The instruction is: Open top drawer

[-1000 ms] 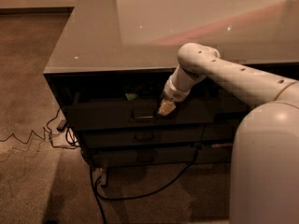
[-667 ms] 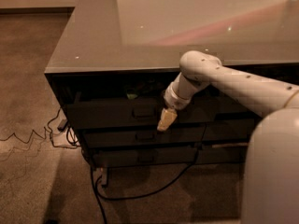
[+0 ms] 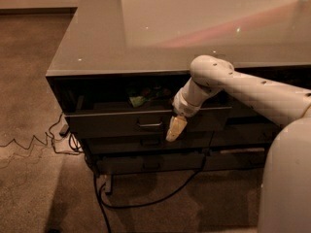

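The top drawer is a wide dark grey drawer under the grey countertop. It stands pulled out a little, with a dark gap behind its front. Its small metal bar handle sits at the centre of the front. My gripper hangs on the white arm, pointing down over the drawer front just right of the handle and apart from it. Nothing shows in its grasp.
Something green lies inside the open drawer. Two slimmer dark drawers sit below it. Black cables trail over the carpet in front and to the left. My white body fills the lower right.
The gripper has come down and away from the handle, from level with the drawer's top edge to below it. The drawer front stands slightly further out than before.
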Available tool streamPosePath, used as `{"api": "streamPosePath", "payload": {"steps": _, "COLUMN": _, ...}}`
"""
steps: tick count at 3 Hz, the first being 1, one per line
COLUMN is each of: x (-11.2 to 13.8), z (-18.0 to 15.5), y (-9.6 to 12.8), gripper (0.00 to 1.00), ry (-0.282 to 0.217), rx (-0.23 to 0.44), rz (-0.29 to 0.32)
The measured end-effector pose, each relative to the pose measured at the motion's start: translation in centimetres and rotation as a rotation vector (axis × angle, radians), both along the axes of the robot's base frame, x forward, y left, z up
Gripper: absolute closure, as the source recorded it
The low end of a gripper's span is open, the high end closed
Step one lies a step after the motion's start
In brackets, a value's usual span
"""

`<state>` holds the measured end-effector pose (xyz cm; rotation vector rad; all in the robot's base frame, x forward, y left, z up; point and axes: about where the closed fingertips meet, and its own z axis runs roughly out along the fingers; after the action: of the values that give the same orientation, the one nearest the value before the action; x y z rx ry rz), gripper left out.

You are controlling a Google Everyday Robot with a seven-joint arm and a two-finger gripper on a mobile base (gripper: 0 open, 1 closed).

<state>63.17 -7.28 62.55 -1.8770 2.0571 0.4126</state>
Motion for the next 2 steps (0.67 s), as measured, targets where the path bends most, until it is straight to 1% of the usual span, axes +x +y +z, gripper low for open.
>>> {"api": "streamPosePath", "payload": {"steps": 1, "x": 0.0, "z": 0.78, "y": 0.0, "gripper": 0.42, "ry": 0.0, "rx": 0.0, "rz": 0.0}}
{"api": "streamPosePath", "payload": {"steps": 2, "x": -0.69, "z": 1.69, "y": -0.9, "gripper": 0.65, "ry": -0.03, "rx": -0.013, "rz": -0.012}}
